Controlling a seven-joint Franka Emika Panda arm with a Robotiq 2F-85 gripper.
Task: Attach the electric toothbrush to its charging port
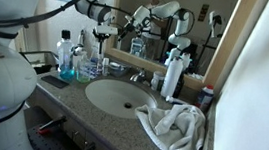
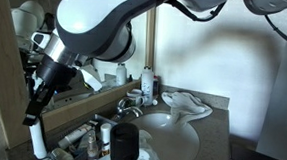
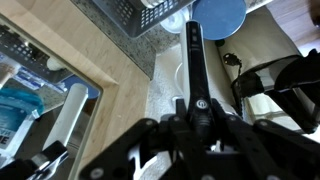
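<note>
My gripper (image 3: 200, 112) is shut on a black electric toothbrush (image 3: 192, 55), gripping its handle near the power button. In the wrist view the toothbrush points away from me, over the pale ledge between the mirror frame and the counter. In an exterior view the gripper (image 2: 45, 82) hangs above the back left of the counter, and the toothbrush (image 2: 31, 109) slants down from the fingers. In an exterior view the gripper (image 1: 103, 30) is high in front of the mirror. I cannot pick out the charging port for certain.
A sink (image 1: 122, 97) with a faucet (image 1: 134, 75) sits mid-counter. A crumpled white towel (image 1: 174, 126) lies beside it. There is also a blue mouthwash bottle (image 1: 67, 64), a tall white bottle (image 1: 172, 74) and a wire basket (image 3: 135, 14).
</note>
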